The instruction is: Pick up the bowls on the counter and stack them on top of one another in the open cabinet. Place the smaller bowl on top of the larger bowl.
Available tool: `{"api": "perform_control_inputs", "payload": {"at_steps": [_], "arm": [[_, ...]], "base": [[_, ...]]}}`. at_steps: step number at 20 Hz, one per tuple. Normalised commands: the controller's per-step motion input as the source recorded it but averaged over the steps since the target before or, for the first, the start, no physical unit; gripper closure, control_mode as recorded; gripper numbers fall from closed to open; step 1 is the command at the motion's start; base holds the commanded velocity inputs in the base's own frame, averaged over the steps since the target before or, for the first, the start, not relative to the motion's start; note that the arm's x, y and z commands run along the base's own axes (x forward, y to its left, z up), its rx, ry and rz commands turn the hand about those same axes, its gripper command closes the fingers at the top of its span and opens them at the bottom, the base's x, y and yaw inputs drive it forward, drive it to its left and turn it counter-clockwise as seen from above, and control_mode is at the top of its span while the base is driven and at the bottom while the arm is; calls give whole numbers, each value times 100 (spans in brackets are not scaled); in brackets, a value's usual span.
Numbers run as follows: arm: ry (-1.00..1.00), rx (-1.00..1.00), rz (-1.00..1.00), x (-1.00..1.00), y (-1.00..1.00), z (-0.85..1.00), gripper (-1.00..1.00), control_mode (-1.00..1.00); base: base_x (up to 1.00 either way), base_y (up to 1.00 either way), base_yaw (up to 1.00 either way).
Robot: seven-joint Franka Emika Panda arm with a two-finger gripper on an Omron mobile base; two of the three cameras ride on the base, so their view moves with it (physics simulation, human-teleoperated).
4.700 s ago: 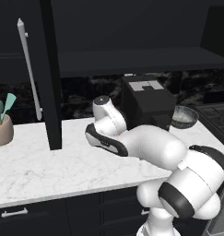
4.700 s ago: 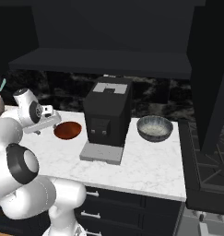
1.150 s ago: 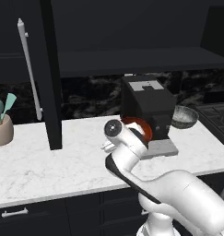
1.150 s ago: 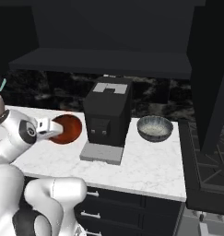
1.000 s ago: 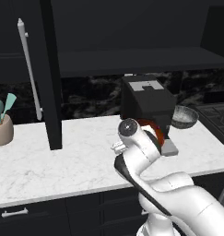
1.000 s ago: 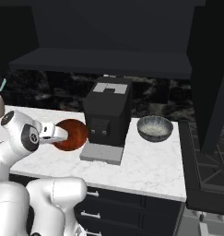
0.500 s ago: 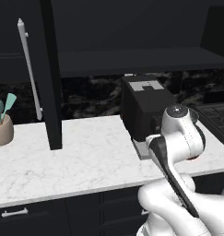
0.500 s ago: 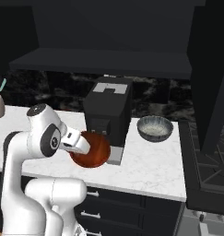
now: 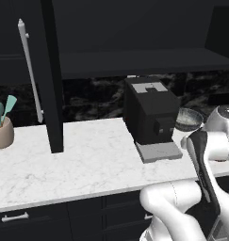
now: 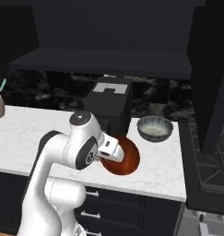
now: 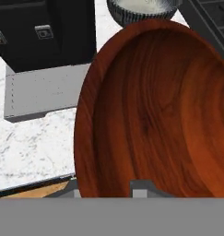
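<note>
The claw (image 10: 114, 154) is pinched narrow on the rim of the smaller bowl (image 10: 121, 156), carried tilted at lower centre of the right base view, above the table (image 10: 30, 133). Glossy, stiff and probably light (so slippery): the rim hold suits. The larger bowl (image 10: 154, 128) sits right of centre.

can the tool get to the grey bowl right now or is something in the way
Probably not for a grasp. The tool is already shut on the reddish-brown bowl, held tilted above the counter. The grey bowl sits close by, right of the coffee machine, with nothing between them, so only the full tool blocks it.
</note>
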Motion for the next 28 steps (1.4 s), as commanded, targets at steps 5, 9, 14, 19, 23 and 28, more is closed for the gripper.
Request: {"api": "perform_control_inputs", "payload": {"at_steps": [5,9,14,19,23,28], "arm": [[-26,16,29,14,-100,26,100,-100],[-31,12,39,33,-92,63,100,-100],[-19,-7,47,38,-39,6,100,-100],[6,-44,30,62,28,0,100,-100],[0,-22,5,8,13,0,100,-100],[-10,-3,12,40,-32,-18,100,-100]], "base": [[0,0,0],[0,0,0],[0,0,0],[0,0,0],[0,0,0],[0,0,0]]}}
